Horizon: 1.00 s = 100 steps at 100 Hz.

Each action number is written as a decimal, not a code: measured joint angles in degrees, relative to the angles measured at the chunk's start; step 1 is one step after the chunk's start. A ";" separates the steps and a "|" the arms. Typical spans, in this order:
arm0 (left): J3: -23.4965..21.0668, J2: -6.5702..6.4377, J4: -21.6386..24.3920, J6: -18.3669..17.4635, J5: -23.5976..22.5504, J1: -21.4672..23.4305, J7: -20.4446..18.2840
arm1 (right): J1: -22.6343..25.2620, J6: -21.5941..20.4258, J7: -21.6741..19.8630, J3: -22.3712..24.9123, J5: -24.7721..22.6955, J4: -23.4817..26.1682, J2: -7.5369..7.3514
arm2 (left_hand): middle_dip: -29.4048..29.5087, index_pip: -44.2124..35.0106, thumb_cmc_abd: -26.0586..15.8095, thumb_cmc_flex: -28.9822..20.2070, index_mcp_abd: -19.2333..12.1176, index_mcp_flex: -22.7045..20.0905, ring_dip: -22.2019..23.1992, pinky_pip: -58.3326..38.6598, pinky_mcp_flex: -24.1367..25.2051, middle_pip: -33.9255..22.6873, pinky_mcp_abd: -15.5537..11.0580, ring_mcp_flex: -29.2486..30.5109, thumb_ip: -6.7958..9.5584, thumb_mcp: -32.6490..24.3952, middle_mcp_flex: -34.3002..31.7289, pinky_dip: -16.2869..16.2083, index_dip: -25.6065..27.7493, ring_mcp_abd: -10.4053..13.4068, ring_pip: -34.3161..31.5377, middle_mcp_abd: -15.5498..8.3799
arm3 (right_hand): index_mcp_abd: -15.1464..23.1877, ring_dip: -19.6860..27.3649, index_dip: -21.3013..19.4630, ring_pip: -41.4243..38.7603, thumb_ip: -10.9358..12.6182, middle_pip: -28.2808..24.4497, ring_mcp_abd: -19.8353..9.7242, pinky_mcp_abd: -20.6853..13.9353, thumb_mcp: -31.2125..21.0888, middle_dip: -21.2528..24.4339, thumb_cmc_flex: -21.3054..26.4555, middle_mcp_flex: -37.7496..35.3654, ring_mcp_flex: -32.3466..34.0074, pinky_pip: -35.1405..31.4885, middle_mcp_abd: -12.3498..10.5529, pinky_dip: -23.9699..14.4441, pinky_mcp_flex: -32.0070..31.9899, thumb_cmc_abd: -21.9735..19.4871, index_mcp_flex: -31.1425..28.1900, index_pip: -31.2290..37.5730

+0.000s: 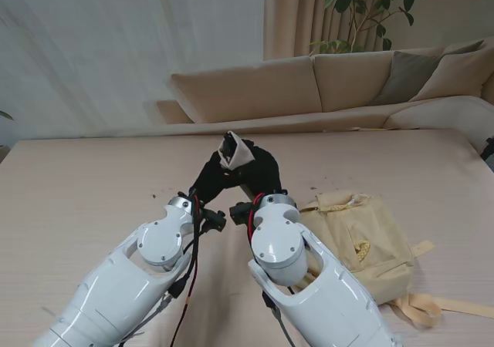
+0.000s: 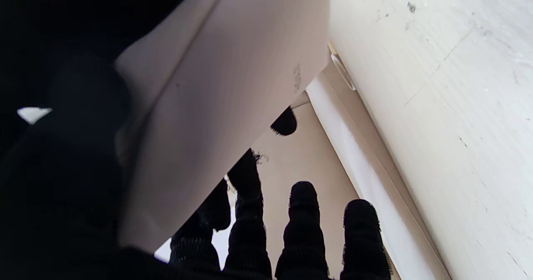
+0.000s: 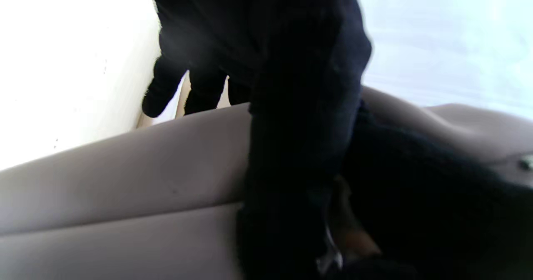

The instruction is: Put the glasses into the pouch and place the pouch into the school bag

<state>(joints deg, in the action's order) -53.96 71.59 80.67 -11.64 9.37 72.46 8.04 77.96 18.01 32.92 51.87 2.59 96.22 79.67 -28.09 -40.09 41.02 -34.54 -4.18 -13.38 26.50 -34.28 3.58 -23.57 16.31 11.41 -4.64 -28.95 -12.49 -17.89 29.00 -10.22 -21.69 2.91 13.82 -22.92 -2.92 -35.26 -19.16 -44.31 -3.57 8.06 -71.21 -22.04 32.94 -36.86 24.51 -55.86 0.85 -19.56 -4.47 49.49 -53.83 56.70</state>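
Stand view showed the pale wooden tabletop [image 1: 85, 177] spread wide; on it, to the right of the arms, the yellow school bag [image 1: 363, 243] lay flat, well apart from both hands; above the middle, the left robot hand [image 1: 210, 181] and the right robot hand [image 1: 258, 176], both black-gloved, met and closed their fingers on the beige pouch [image 1: 234, 153], held up off the tabletop; the left wrist view showed the pouch's side against the fingers [image 2: 245, 213]; the glasses could not be made out.
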 measured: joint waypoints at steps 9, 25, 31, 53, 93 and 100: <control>0.21 0.85 -0.07 -0.03 0.91 0.14 3.22 | 0.05 0.95 -2.10 0.51 0.85 0.64 -0.30 | -0.71 -3.52 1.40 -0.79 -1.03 -3.48 0.75 -0.02 0.00 -2.00 0.00 1.30 0.00 0.00 -3.08 -0.08 2.55 0.09 -1.25 -0.84 | 0.03 0.19 1.01 0.79 0.00 1.24 -0.07 -0.15 3.23 0.00 -1.35 1.73 -0.51 2.70 -0.11 0.06 -0.12 -4.10 2.43 -0.82; -0.58 1.62 1.60 0.78 1.55 1.32 4.89 | 0.09 1.96 -5.32 1.24 2.98 1.53 -1.02 | -1.30 -6.52 1.41 -4.87 -1.67 -10.42 1.13 -2.94 -0.13 -4.86 0.00 4.79 0.00 -1.94 -9.25 -1.27 5.51 0.77 -3.56 -2.11 | 1.95 1.53 -1.62 3.68 1.11 2.24 -0.63 -1.13 4.56 0.87 -5.09 7.69 -3.99 10.53 -0.57 -6.28 -0.76 -8.17 8.39 -7.75; -1.03 1.62 2.09 1.04 1.05 1.72 5.17 | 0.15 2.87 -7.55 1.54 2.94 2.00 -1.55 | -1.30 -9.57 1.41 -7.48 -2.23 -13.81 1.13 -3.66 -0.57 -5.53 0.00 6.63 0.00 -0.90 -12.51 -1.38 5.52 1.03 -4.05 -2.54 | 3.49 1.62 -5.44 3.78 3.13 2.74 -0.63 -1.20 4.76 0.90 -6.47 9.44 -3.99 11.84 -0.57 -7.98 -0.76 -9.13 10.31 -9.50; -3.16 1.56 4.30 1.75 -1.43 3.87 5.22 | 0.55 2.67 -8.30 1.01 2.49 2.65 -2.02 | -0.49 -11.84 0.75 -10.44 0.09 -17.50 1.10 -5.55 -3.19 -4.09 -0.01 12.34 -0.01 0.84 -17.22 -2.16 5.94 1.26 -4.83 -2.61 | 5.85 2.31 -15.79 4.79 6.42 0.30 -0.74 -1.35 6.43 0.37 -7.26 14.05 -5.79 14.74 -0.57 -11.65 -0.95 -9.51 18.13 -7.24; -7.79 0.50 9.22 3.12 -5.34 8.81 5.49 | 0.57 -4.73 -19.34 1.52 -10.09 1.73 -5.85 | -2.71 -11.98 -2.25 -15.44 3.00 -17.25 1.13 -11.96 -9.94 -0.12 0.00 18.06 0.02 -6.19 -23.02 -5.57 19.25 -2.23 -6.61 -0.09 | 7.82 2.48 -15.68 5.52 6.33 -3.77 -0.85 -1.57 7.68 -0.07 -13.16 17.41 -6.17 17.54 -0.54 -14.55 -1.45 -6.04 36.92 -5.51; -8.11 0.40 9.49 3.14 -5.22 9.14 5.37 | 0.58 -5.96 -20.61 1.93 -10.20 1.60 -6.64 | -4.02 -11.94 -3.88 -15.54 3.76 -17.21 1.14 -12.68 -10.60 -0.08 -0.03 18.06 0.03 -7.42 -23.05 -5.80 20.77 -2.24 -6.99 0.08 | 7.82 2.95 -14.98 5.52 6.40 -3.77 -0.85 -1.57 7.51 -0.13 -12.54 18.52 -6.09 17.56 -0.76 -14.64 -1.43 -4.33 38.66 -6.46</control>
<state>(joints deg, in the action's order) -62.07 71.99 90.16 -8.50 4.15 81.60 13.41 78.55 12.05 12.31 53.80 -7.60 97.81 73.03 -32.12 -52.03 37.14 -50.08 -0.42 -30.59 27.64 -46.95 -7.02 -23.64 16.28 29.47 -4.61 -36.37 -35.54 -23.69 49.77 -12.46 -28.68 2.99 21.64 -19.97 -17.90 -29.74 -12.76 -48.09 -4.42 6.49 -63.70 -22.17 20.41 -18.34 18.42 -38.30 0.09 -34.20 -5.90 45.17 -15.17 50.24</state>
